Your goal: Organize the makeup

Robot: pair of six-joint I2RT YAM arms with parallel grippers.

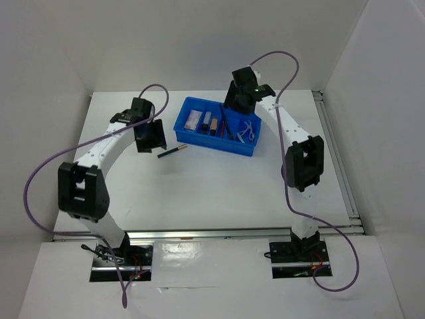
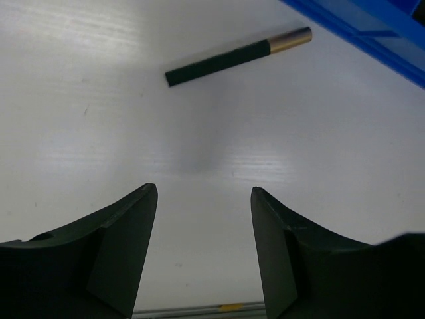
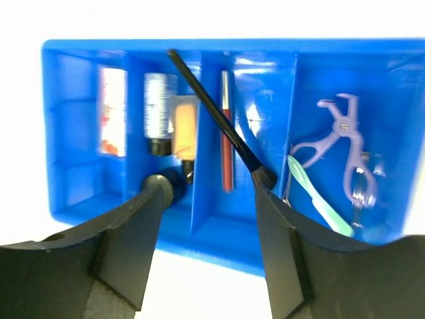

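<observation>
Lying alone on the white worktop (image 2: 99,119), a black pencil (image 2: 236,56) with a gold cap sits just outside the near left corner of the blue tray (image 3: 73,133), apart from the rest of the makeup. The other pieces are sorted into the tray's compartments. Seen from the right wrist, the leftmost compartment holds a pinkish packet (image 3: 113,109). The next holds a grey cylinder (image 3: 158,100) with a black cap, a beige tube (image 3: 184,126) with a black tip beside it, and a dark brown pot (image 3: 166,183) at the near end. In the third, a reddish pencil (image 3: 227,133) lies lengthwise, while a black wand (image 3: 212,113) leans tilted across the divider, its upper end at the far rim and its lower end close to the next divider. The widest compartment, on the right, holds a lilac curler (image 3: 342,143) and a green tool (image 3: 315,199) side by side.

The right gripper (image 3: 209,189) hangs over the tray with its jaws spread and nothing clamped between them; the wand's lower end lies just beside one finger. The left gripper (image 2: 204,193) hovers over bare worktop near the loose pencil, jaws apart and empty.
</observation>
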